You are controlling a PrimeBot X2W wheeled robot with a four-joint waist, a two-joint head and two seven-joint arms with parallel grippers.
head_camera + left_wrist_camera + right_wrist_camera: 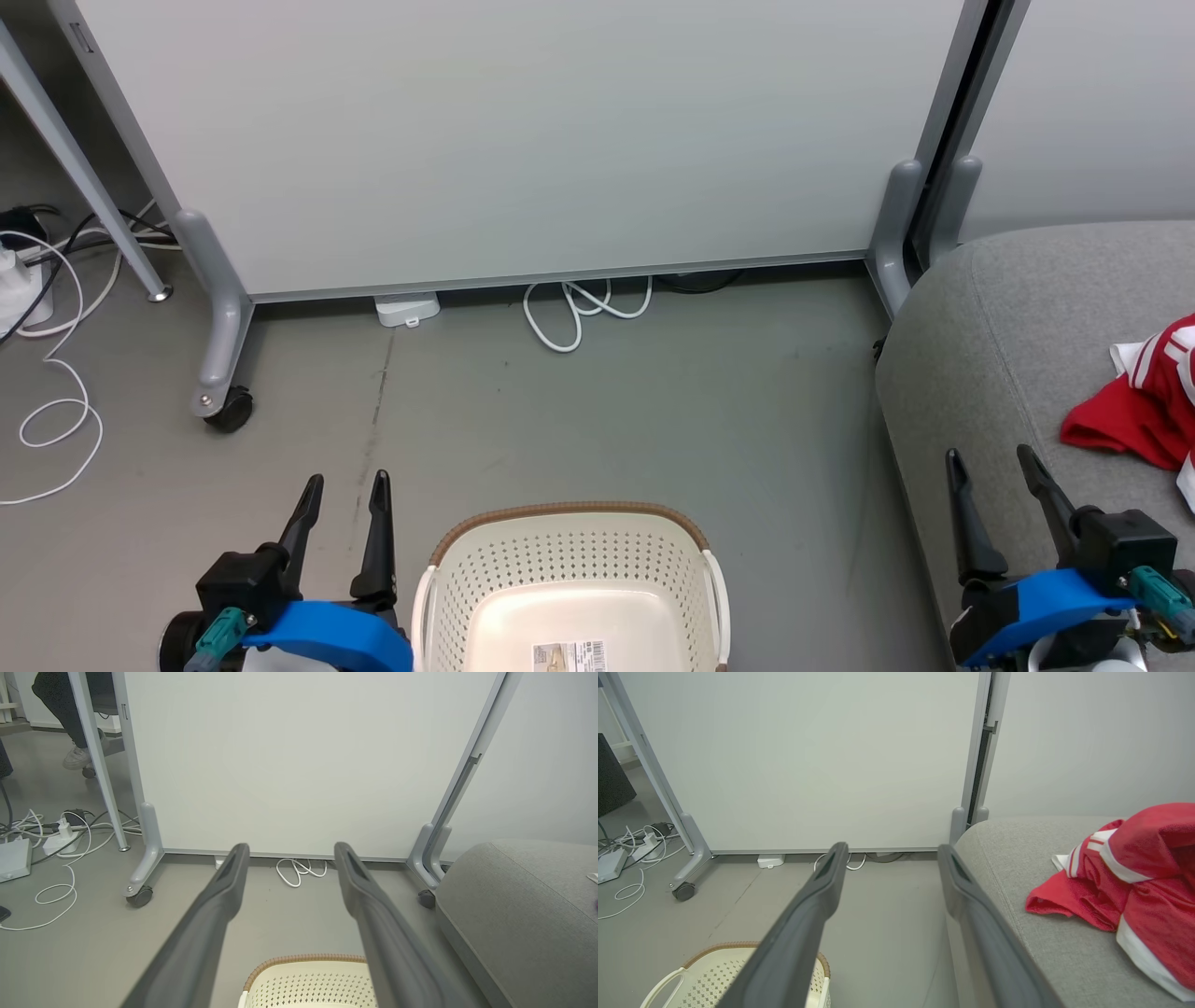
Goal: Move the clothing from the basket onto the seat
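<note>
The cream basket [571, 541] with its brown rim stands on the floor at the bottom centre, and its bare bottom with a label shows. Red clothing [1144, 401] with white stripes lies on the grey seat [1008, 327] at the right; the right wrist view shows the clothing [1134, 886] bunched on the seat [1017, 858]. My left gripper [345, 481] hangs open left of the basket, holding nothing. My right gripper [991, 455] is open over the seat's near left edge, apart from the clothing. The basket's rim [303, 959] and the seat [514, 896] appear in the left wrist view.
A white partition panel [523, 140] on grey wheeled feet [222, 401] stands behind. White cables [579, 308] loop at its base, and more cables and a power strip [56, 840] lie at the left. A person's foot [77, 756] shows beyond the partition.
</note>
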